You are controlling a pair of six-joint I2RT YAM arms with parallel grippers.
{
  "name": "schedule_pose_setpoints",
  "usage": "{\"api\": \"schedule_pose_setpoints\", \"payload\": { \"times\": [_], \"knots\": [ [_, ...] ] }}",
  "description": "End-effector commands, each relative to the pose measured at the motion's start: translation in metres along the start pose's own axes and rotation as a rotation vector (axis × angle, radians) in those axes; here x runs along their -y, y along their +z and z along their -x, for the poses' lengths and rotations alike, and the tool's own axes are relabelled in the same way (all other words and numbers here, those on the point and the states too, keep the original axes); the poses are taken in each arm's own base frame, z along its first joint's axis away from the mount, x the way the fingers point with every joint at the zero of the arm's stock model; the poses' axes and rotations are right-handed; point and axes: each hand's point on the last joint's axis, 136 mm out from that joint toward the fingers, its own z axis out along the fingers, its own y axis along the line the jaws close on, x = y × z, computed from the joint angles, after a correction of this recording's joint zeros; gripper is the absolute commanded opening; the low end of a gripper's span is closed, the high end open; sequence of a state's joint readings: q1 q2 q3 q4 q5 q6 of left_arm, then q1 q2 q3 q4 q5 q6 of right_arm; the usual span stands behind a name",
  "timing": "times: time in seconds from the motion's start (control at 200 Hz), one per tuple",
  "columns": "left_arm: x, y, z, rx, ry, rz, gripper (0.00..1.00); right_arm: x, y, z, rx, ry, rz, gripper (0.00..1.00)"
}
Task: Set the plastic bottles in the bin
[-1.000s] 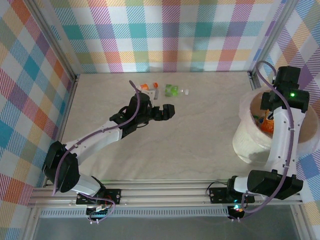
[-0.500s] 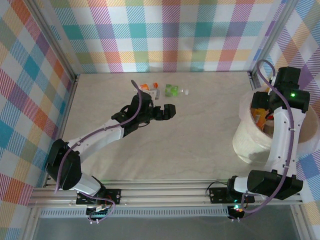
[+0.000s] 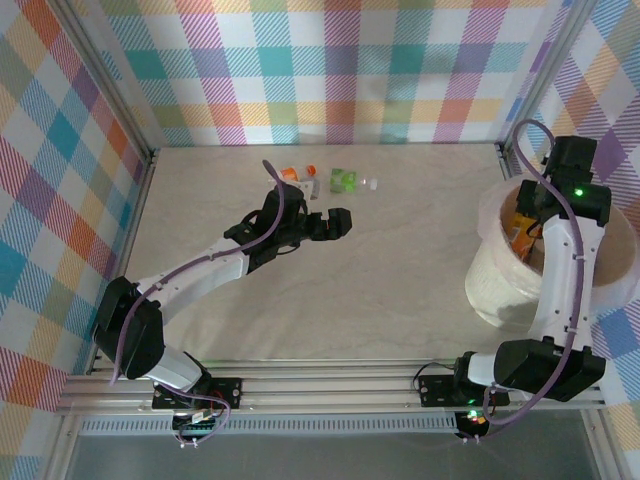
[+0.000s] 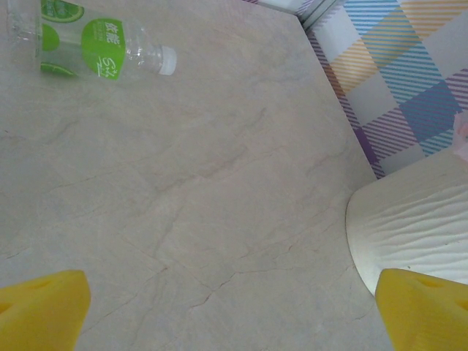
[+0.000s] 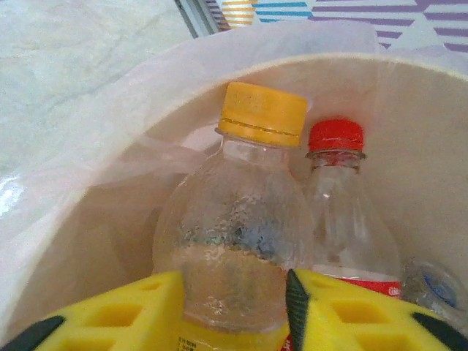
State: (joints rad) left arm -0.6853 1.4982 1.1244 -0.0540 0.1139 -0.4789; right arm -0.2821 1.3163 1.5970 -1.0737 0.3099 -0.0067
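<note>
Bottles already lie inside the large round cream-white bin (image 3: 495, 285) at the table's (image 3: 400, 290) right edge: a red-capped clear bottle (image 5: 344, 212) and a yellow-capped clear plastic bottle (image 5: 241, 219), which my right gripper (image 5: 234, 296) is closing over. Left to do, I judge: the green-labelled bottle (image 4: 102, 55) and orange-labelled bottle (image 3: 293, 174) by the far edge, near my left gripper (image 3: 328, 220), its jaws spread apart.

Bright, even, diffuse from overhead — only faint, soft shadows on the desk (image 3: 400, 270). Crisp from above. Paler and slightly soft through the left wrist. Blurred at the near yellow jaws in the right wrist view — small glints on the bottle (image 5: 234, 219).
</note>
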Motion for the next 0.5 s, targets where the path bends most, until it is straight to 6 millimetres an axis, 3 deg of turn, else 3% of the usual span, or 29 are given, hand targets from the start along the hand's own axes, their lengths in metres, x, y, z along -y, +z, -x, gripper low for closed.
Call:
{"api": "schedule_pose_setpoints", "payload": {
  "times": [0.0, 0.22, 0.36, 0.495],
  "knots": [
    [0.006, -0.002, 0.004, 0.002, 0.004, -0.009, 1.0, 0.003, 0.003, -0.009, -0.018, 0.014, -0.016, 0.38],
    [0.007, 0.004, 0.002, -0.015, 0.002, -0.017, 1.0, 0.014, 0.016, -0.03, -0.125, 0.011, -0.094, 0.37],
    [0.006, 0.005, 0.002, -0.014, 0.002, -0.014, 1.0, 0.009, 0.011, -0.021, -0.109, 0.021, -0.055, 0.44],
    [0.004, 0.004, 0.003, -0.008, 0.006, -0.001, 1.0, 0.002, -0.014, 0.0, -0.002, 0.048, 0.018, 0.48]
  ]
}}
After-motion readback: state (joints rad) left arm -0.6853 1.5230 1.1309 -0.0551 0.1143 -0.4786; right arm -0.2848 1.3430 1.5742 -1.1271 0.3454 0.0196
